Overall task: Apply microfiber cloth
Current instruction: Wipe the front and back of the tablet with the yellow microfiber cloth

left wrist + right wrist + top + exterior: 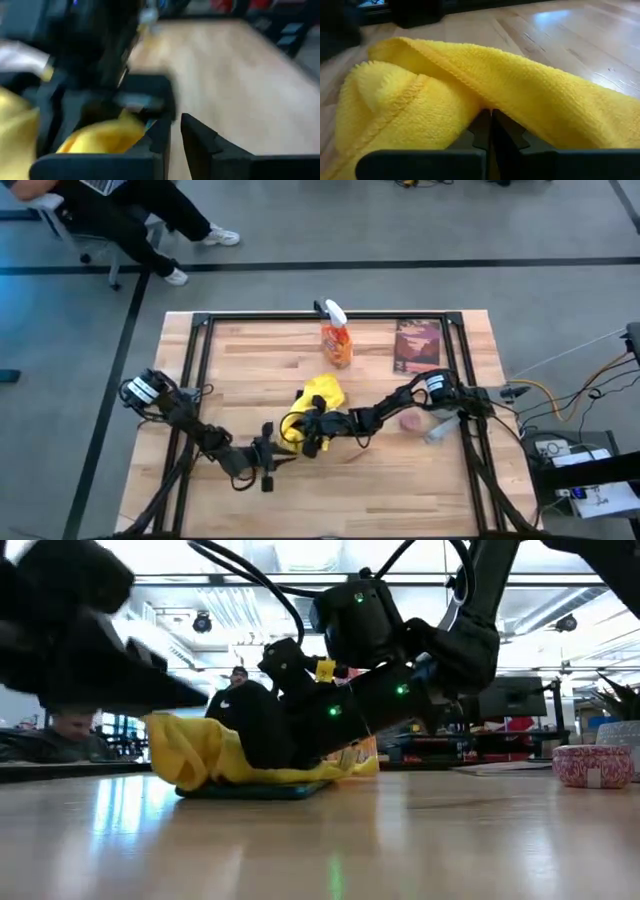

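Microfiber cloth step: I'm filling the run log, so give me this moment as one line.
right gripper: shut on microfiber cloth, low on table | left gripper: shut, empty, beside cloth | spray bottle: upright, apart

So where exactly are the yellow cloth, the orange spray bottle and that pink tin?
microfiber cloth (445, 95): right wrist view, on the folded middle of the fabric.
orange spray bottle (337, 345): high view, on the orange body below the white trigger.
pink tin (594, 765): low view, on its patterned side wall.

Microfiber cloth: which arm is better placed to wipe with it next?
Right, probably. The right gripper is shut on the microfiber cloth, which lies over a dark flat object. The left gripper sits beside it holding nothing.
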You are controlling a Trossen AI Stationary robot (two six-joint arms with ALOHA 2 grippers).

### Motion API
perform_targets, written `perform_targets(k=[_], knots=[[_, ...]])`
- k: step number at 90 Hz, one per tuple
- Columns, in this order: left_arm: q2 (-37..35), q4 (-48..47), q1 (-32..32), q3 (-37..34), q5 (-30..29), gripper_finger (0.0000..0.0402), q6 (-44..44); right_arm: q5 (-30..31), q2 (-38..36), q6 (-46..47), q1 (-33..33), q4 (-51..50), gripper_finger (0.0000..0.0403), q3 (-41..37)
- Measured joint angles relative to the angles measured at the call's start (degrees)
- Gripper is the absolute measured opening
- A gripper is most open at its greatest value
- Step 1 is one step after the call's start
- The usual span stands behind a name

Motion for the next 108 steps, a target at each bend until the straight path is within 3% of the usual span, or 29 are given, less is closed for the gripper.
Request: perform_targets(k=[17, 38, 59, 81, 100, 108], knots=[[5.53, -0.10, 0.03, 3.03, -2.11, 0.0022, 0.12, 5.86, 0.11, 2.04, -0.01, -0.38, 0.0000, 0.73], [11.73, 0.45, 0.13, 4.13, -11.55, 0.0021, -4.06, 9.44, 0.26, 3.33, 0.04, -0.71, 0.0000, 1.60], [8.39, 0.27, -0.01, -0.96, -16.47, 0.0021, -7.05, 18.97, 0.26, 8.11, 0.94, -0.69, 0.0000, 1.78], [0.53, 0.02, -0.24, -9.27, -17.14, 0.0021, -12.46, 20.11, -3.96, 7.22, 1.01, -1.76, 0.0000, 1.61], [1.18, -0.12, -0.21, -6.28, -13.15, 0.0021, -10.79, 21.18, -9.88, 2.45, 0.69, -12.21, 0.0000, 1.30], [2.51, -1.50, -0.21, -3.08, -11.06, 0.0021, -9.29, 17.98, -11.52, -1.52, 0.56, -15.33, 0.0000, 0.88]])
